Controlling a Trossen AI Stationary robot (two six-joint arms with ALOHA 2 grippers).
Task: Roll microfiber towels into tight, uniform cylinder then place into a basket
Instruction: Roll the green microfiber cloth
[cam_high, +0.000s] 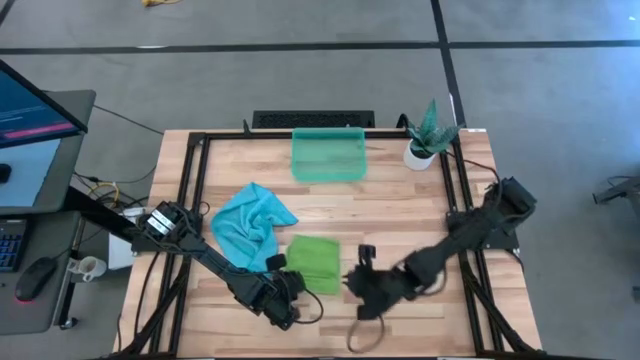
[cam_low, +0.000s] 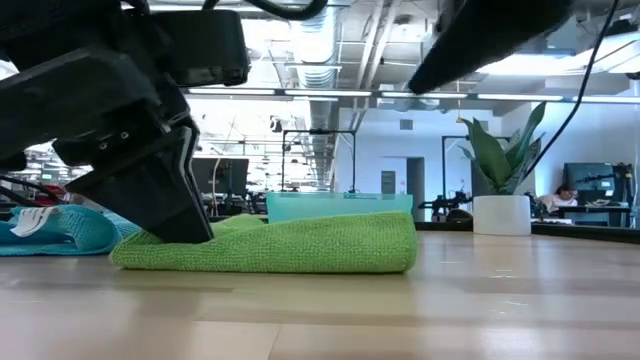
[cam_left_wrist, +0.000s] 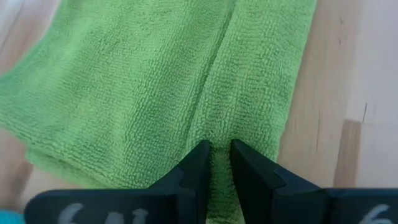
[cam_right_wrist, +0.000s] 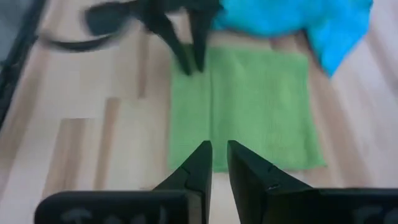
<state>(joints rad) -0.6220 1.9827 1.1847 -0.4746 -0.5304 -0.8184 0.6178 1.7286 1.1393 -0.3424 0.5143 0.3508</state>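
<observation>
I am at the rolling step on the green towel, which lies folded flat on the table near its front edge, beside the crumpled blue towel. My left end effector pinches a fold at its edge. My right end effector hovers nearly closed just short, seemingly empty. Next I must turn that edge over tightly; the basket waits well apart.
</observation>
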